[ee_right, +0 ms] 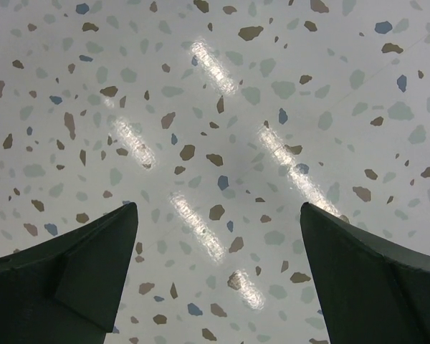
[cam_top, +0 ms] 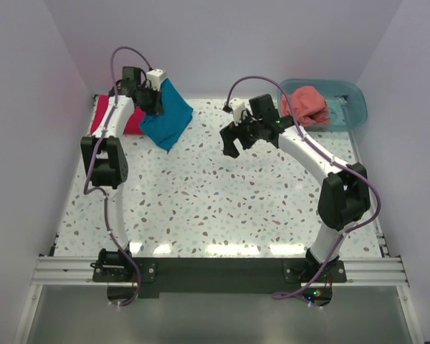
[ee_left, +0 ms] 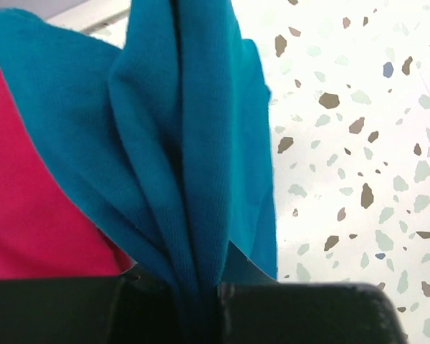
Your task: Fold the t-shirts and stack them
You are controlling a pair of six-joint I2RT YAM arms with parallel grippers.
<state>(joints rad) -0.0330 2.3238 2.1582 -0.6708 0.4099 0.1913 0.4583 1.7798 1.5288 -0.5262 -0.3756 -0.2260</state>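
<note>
Teal-blue t-shirt (ee_left: 193, 179) is pinched in my left claw (ee_left: 198, 304), hanging bunched at the far-left of the tabletop (cam_top: 201, 201), partly over the crimson-magenta t-shirt (cam_top: 102, 115) lying there. Salmon-coral t-shirt (cam_top: 307, 104) sits crumpled in the teal plastic tub (cam_top: 355, 107), far right. Right claw (ee_right: 218, 215) is wide, holding nothing, over bare mid-tabletop. Risk as I see it: the grip is on gathered layers, so a release could land it skewed, unfolded, or off the crimson one. Can't tell if the teal's lower corner touches down. Much of the crimson shirt is hidden by arm and cloth.
</note>
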